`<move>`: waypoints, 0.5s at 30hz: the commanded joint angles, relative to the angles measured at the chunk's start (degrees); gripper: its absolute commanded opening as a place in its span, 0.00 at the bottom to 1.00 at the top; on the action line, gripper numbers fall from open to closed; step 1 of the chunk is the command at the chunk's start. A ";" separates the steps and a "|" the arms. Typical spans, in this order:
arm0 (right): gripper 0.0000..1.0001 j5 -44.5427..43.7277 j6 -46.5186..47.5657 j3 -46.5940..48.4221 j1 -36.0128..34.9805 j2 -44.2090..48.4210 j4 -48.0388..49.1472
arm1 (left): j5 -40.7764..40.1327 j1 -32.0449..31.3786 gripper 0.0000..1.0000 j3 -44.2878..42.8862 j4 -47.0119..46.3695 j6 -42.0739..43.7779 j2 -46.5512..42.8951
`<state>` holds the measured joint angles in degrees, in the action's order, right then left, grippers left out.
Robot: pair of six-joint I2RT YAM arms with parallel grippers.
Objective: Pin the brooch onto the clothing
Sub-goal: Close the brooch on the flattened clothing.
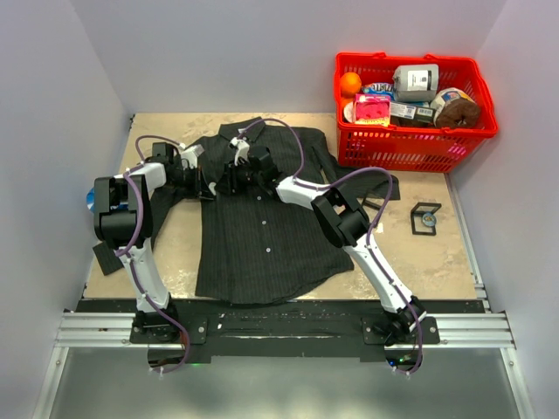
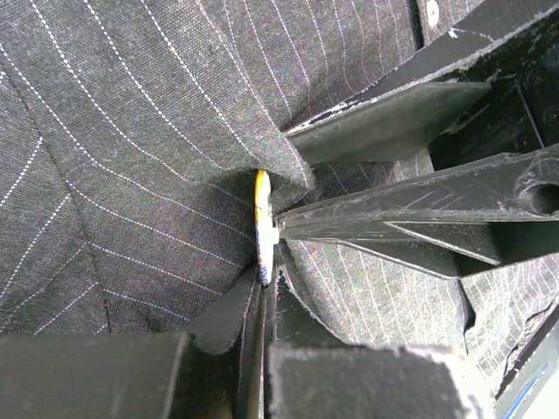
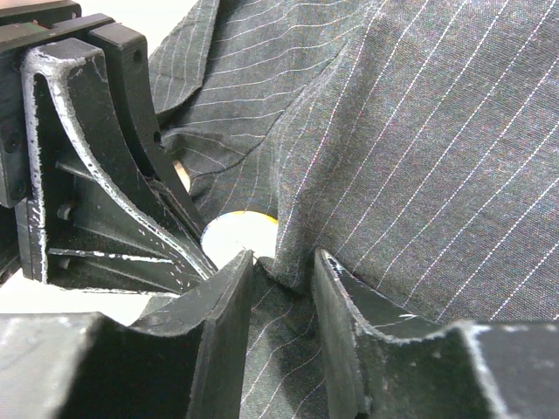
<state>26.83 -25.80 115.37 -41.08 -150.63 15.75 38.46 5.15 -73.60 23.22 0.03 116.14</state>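
The left gripper (image 2: 264, 301) is clamping fully shut on the brooch (image 2: 261, 218), holding the yellow-rimmed disc upright and pressing it against the pinstriped shirt (image 1: 262, 244). The shirt is lying front up on the table (image 1: 437, 257), and the brooch is sitting at its upper chest, on the robot's left of the button line and close to the armpit.

The right gripper (image 3: 284, 271) is standing with its jaws partly closed, appearing to pinch a raised fold of the shirt between them. That is probably giving the pin a taut ridge of cloth to pass through rather than a slack flat layer.

The two sets of fingers are meeting almost tip to tip, with the fold touching the brooch, so there is hardly any room for sideways moves. Bare table is lying open right of the shirt. The red basket (image 1: 410, 148) is sitting right up against the sleeve at the far right corner.
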 commanded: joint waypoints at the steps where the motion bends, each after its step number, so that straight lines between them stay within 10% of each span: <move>1: 0.35 -0.11 1.19 -0.41 -0.93 -1.16 -1.07 | -6.02 -0.75 0.00 0.04 0.16 0.41 1.55; 15: 0.29 1.29 1.63 -1.29 -1.11 -0.72 0.34 | -7.61 -0.84 0.00 -2.42 3.32 -2.05 2.87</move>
<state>26.79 -25.41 114.83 -41.23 -150.63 16.38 36.23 4.69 -75.22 25.28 -2.48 116.53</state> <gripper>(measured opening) 0.296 0.030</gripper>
